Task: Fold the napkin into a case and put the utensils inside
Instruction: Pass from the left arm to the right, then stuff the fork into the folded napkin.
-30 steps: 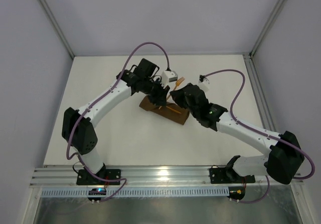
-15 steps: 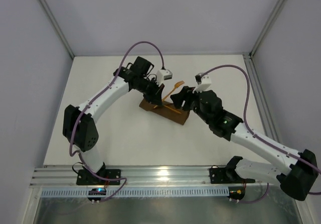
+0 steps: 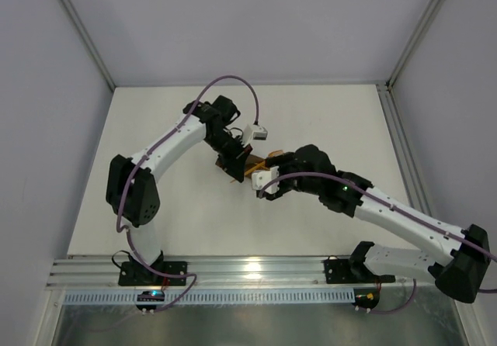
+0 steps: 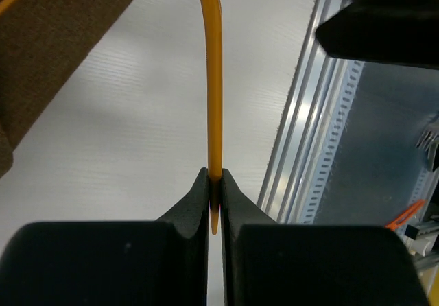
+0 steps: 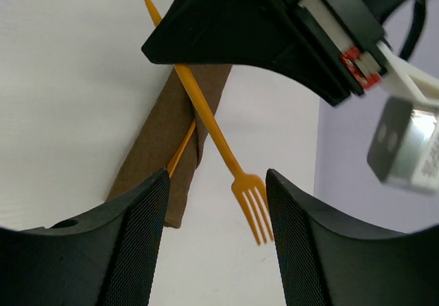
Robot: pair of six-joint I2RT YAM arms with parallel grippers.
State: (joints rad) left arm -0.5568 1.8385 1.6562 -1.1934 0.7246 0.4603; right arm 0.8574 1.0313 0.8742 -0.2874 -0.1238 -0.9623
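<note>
Right gripper (image 5: 216, 210) has opened and backed off toward the table's (image 3: 155, 206) near edge; a second ago it was clamped shut over the right end of the case (image 5: 154, 162). Left gripper (image 4: 214, 182) went from part-open to closed in the same span.

Left fingers (image 4: 192, 203): pinched tight on the handle end of the fork (image 5: 206, 114), the thin orange stem sandwiched between the pads with a short stub poking out behind them.

Right fingers (image 5: 137, 237): spread wide, nothing between them. The fork tines show in the gap, but further off.

Fork: runs out from the left jaws diagonally across the case, tines past the case's long edge over bare table. Can't tell whether the stem touches the cloth.

Plain pointed piece (image 5: 182, 148): lies lengthwise on the case, partly tucked under a fold, and the fork stem crosses over it.

Case: narrow brown folded strip, flat on the table near its middle, lying at an angle to the table edges. In the top view both wrists mostly hide it.
</note>
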